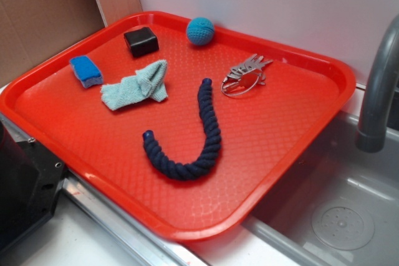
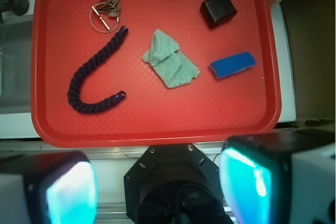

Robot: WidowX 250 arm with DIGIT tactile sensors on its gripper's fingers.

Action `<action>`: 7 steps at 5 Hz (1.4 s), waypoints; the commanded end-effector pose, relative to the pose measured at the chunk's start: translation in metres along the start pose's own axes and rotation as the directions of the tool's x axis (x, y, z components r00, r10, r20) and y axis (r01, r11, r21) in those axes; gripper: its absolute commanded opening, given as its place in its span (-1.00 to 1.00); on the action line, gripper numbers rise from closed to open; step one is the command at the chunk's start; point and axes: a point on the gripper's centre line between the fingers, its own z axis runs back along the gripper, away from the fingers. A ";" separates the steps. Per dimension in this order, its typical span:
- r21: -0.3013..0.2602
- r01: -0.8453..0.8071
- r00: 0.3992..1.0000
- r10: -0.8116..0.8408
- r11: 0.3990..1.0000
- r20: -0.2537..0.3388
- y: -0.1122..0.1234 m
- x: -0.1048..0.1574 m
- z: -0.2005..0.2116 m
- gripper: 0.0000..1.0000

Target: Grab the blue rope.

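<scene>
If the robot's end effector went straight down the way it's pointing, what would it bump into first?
Probably the near rim of the red tray. The open end effector hangs high above that edge, short of the blue rope, though depth is hard to judge.

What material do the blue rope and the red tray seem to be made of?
The blue rope looks like soft cotton or a similar fibre, matte: thick twisted strands with a fuzzy surface show. The red tray looks like hard plastic, slightly glossy, with a fine pebbled texture and a smooth raised rim.
</scene>
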 end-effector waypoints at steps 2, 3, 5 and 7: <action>0.001 -0.145 0.989 0.145 0.989 0.020 -0.036 0.025 -0.029 1.00; -0.030 -0.315 0.949 0.315 0.949 0.019 -0.078 0.062 -0.050 1.00; -0.020 -0.441 0.897 0.440 0.897 -0.037 -0.115 0.087 -0.118 1.00; -0.052 -0.404 0.910 0.395 0.913 -0.128 -0.112 0.108 -0.173 1.00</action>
